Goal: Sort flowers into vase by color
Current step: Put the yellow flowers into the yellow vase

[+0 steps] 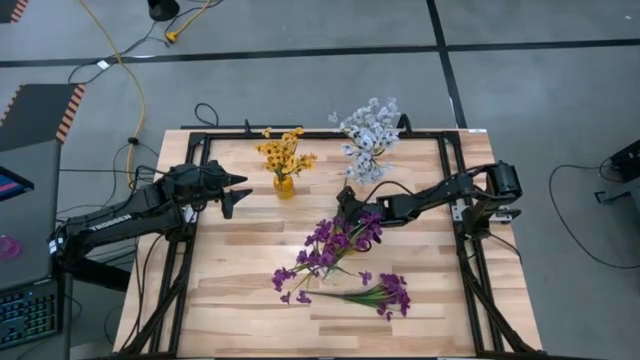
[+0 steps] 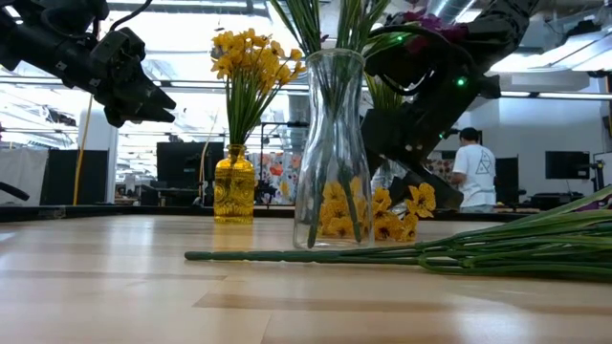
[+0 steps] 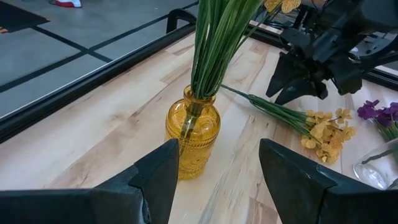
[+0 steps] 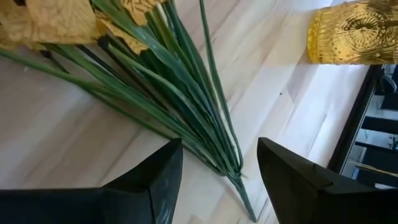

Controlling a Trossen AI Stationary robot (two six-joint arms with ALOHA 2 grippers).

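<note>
A: Item one, right gripper (image 4: 217, 186)?
B: Fingers (image 4: 149, 186) spread apart, nothing between them; they hover low over the green stems of a loose yellow sprig (image 4: 155, 93) lying flat on the table (image 1: 240, 290), near its middle and toward the far edge. In the high view the right gripper (image 1: 347, 199) sits just above the purple blooms, its arm reaching in from the right edge.

A: Item two, left gripper (image 3: 217, 180)?
B: Fingers (image 3: 155, 180) released and apart, holding nothing, raised above the table and aimed at the amber vase (image 3: 193, 137). In the high view the left gripper (image 1: 235, 190) is just beside that vase, on the side of the left edge.

A: Flowers already housed?
B: Yellow flowers (image 1: 284, 152) stand upright in the amber vase near the far edge, left of centre. Pale white-blue flowers (image 1: 368, 135) stand at the far edge, right of centre; their container cannot be told. Purple flowers (image 1: 335, 240) stand in a clear glass vase (image 2: 333, 153) near the table's middle.

A: Flowers loose?
B: One purple sprig (image 1: 365, 294) lies flat toward the near edge, stem pointing to the left edge. The yellow sprig lies between the amber vase and the clear glass vase.

A: Beyond the table?
B: A person (image 2: 474, 167) in a white shirt, standing in the room behind
</note>
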